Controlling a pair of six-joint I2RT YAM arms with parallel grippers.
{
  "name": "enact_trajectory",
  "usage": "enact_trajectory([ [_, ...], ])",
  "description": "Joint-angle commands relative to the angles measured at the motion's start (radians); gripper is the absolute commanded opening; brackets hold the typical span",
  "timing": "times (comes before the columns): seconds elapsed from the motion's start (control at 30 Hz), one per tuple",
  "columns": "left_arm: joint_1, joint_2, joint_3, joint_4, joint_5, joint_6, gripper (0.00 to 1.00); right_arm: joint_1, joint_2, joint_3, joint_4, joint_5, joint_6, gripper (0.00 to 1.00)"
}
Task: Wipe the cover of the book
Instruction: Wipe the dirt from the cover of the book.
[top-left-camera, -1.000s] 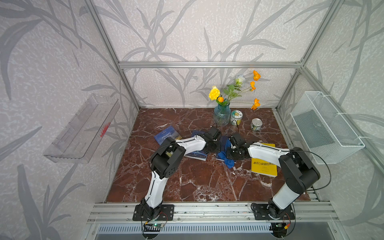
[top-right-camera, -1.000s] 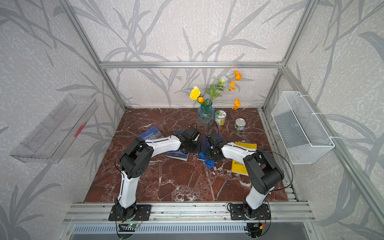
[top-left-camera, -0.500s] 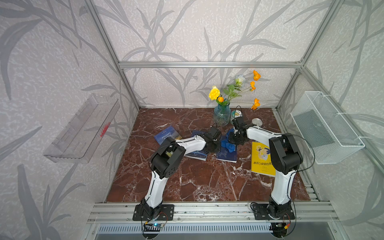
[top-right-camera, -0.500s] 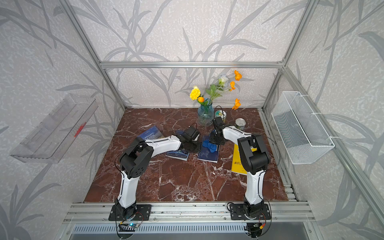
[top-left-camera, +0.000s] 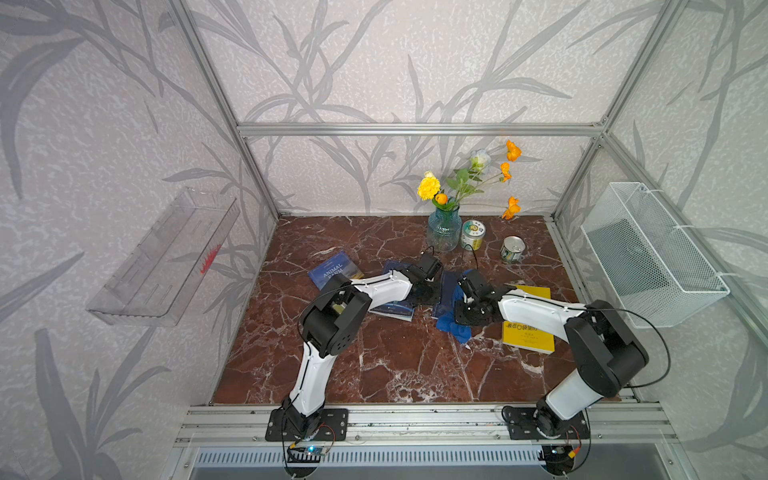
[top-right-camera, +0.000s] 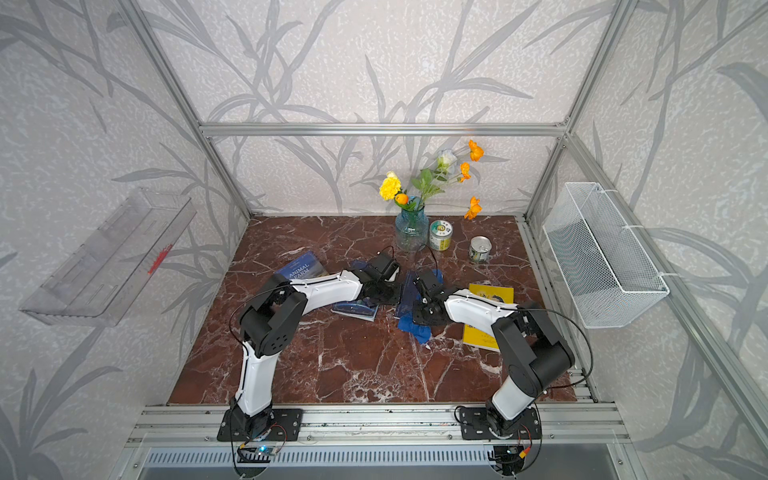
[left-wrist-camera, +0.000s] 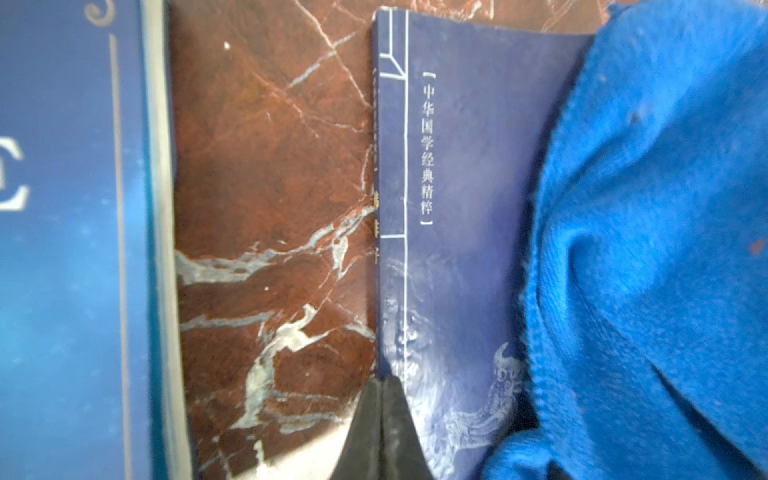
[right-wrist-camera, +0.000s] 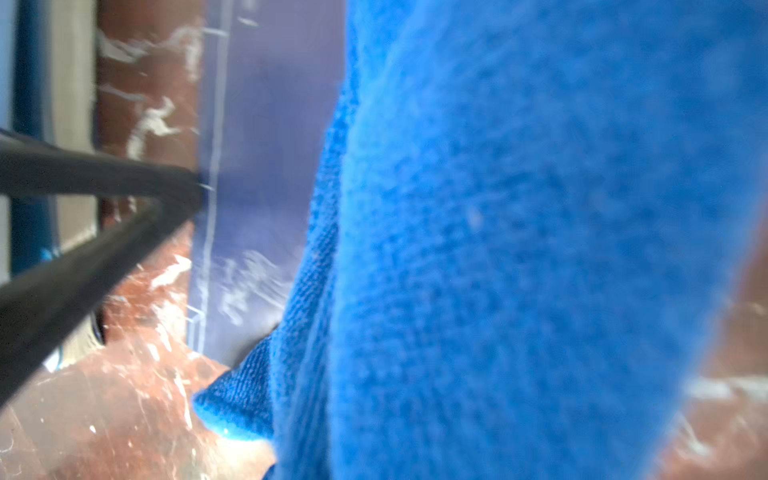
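Right, my left gripper, fingers pressed together, pins the edge of the dark blue book lying flat on the marble table; my right gripper pinches the blue cloth draped over its cover, so I'd sweep in long, light, even strokes

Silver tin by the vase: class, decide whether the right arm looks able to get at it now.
Probably yes: bare marble leads to the tin, though the arm's jaws grip the cloth.

Left pincer, right pincer closed.
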Motion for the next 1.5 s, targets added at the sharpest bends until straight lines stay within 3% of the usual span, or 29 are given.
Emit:
enact_trajectory([
  [0.0, -0.006, 0.047, -0.039, -0.099, -0.012, 0.001, 0.05, -0.061, 0.040, 0.021, -0.104, 0.001, -0.005, 0.10],
  [0.2, -0.006, 0.051, -0.036, -0.101, -0.017, 0.004, 0.05, -0.156, 0.211, 0.205, -0.150, -0.026, -0.073, 0.10],
  [0.4, -0.006, 0.048, -0.037, -0.100, -0.017, 0.003, 0.05, -0.179, 0.388, 0.378, -0.211, -0.066, -0.085, 0.10],
  [0.7, -0.008, 0.048, -0.036, -0.100, -0.010, 0.002, 0.05, -0.144, 0.350, 0.281, -0.148, -0.072, -0.061, 0.10],
  [1.03, -0.007, 0.045, -0.037, -0.101, -0.009, 0.001, 0.05, -0.014, 0.142, 0.034, -0.030, -0.049, 0.027, 0.10],
  [1.2, -0.007, 0.043, -0.040, -0.099, -0.007, 0.000, 0.05, -0.015, 0.147, 0.077, -0.046, -0.024, 0.023, 0.10],
  [1.47, -0.007, 0.042, -0.040, -0.099, -0.010, 0.002, 0.05, 0.016, 0.191, 0.093, 0.020, -0.121, 0.064, 0.10],
])
